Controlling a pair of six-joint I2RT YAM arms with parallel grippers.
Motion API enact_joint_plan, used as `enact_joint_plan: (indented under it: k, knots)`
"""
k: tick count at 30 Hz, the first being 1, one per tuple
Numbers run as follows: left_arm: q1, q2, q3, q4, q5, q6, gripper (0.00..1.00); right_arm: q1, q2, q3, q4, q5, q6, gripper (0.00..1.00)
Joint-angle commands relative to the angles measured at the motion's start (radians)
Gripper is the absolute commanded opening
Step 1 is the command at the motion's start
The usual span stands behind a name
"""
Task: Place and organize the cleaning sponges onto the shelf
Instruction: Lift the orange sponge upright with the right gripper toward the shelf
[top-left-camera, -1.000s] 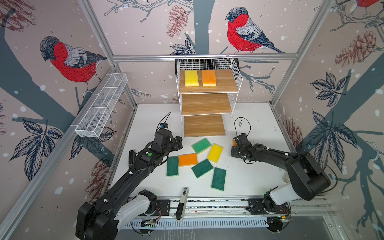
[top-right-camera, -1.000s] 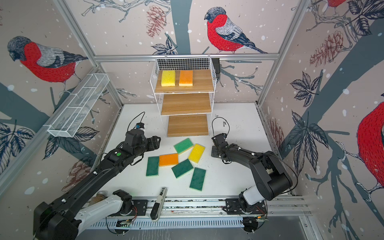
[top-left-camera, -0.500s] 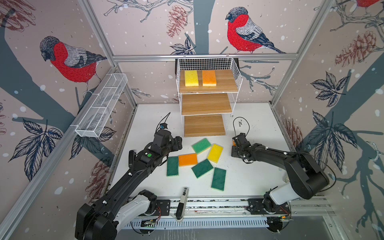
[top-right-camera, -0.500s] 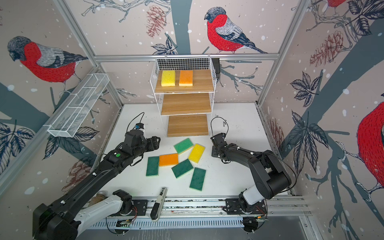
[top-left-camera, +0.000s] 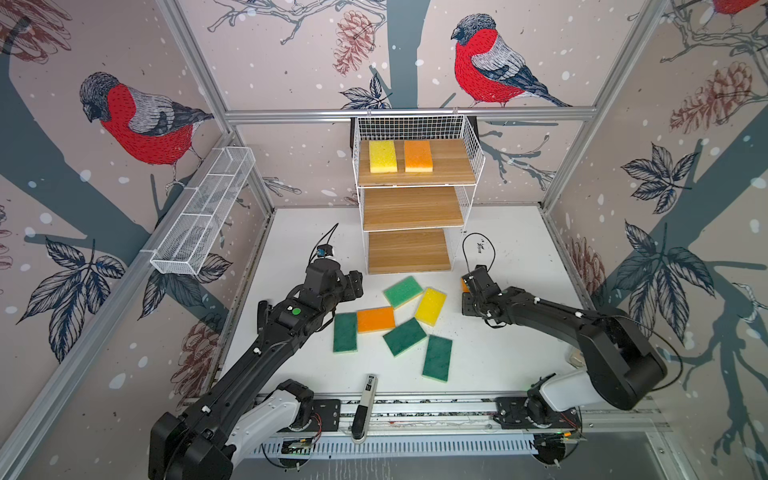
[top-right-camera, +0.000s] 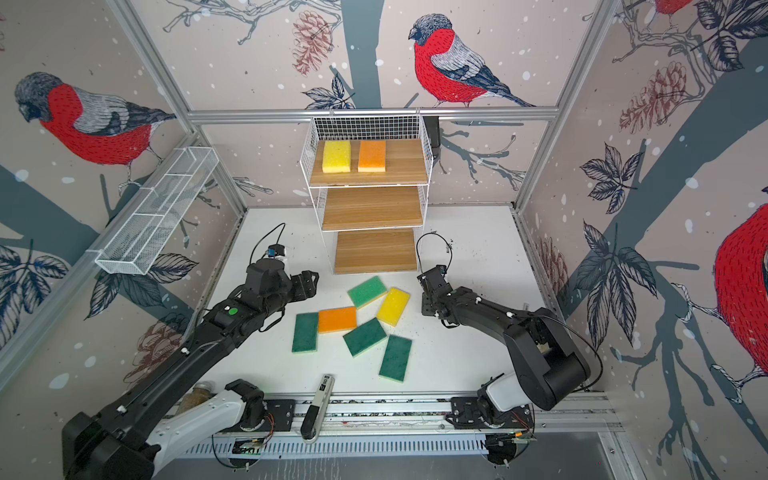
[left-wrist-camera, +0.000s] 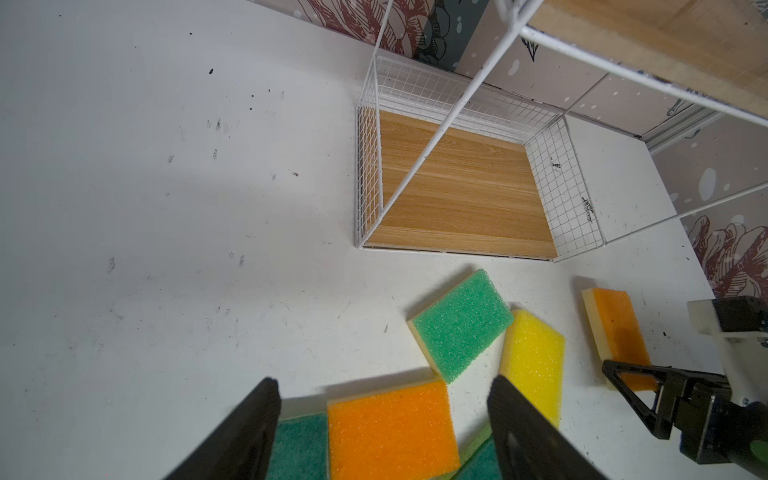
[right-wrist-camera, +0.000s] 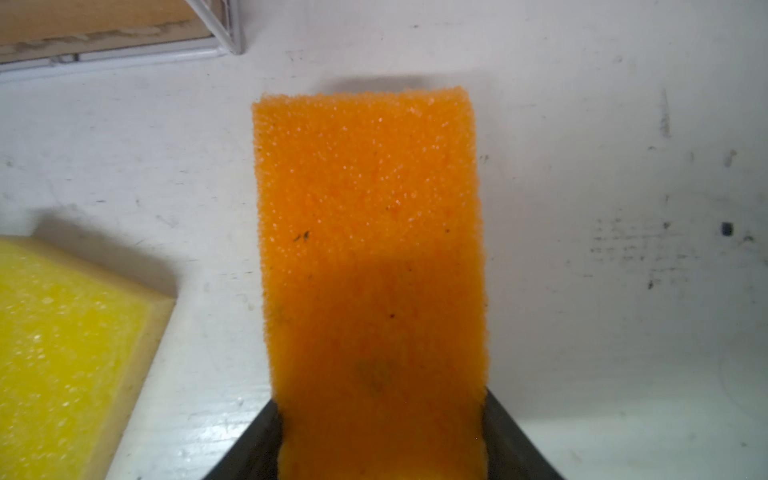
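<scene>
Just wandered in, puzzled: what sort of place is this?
Probably a robot test booth: two black arms mounted on a rail, bird-wallpaper panels in a metal frame, sponges scattered on a white table.

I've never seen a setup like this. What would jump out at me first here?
Likely the red bullfinch wallpaper on the walls, then the bright scattered sponges on the white table between two black arms. At the back, the shelf holds a yellow sponge and an orange one on its top board, while the right end effector pinches another orange sponge beside the pile.
</scene>
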Motion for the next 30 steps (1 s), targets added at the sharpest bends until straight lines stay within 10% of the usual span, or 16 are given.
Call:
enact_joint_plan:
  k: [1,30]
  knots:
    - [0.002,-0.008,0.014,-0.007,-0.001,0.015,0.79,0.017,-0.035,0.015,-0.045,0.031,0.005,0.62]
    - [0.002,-0.016,0.083,0.021,0.006,0.08,0.8,0.247,-0.38,0.333,-0.333,0.209,0.042,0.62]
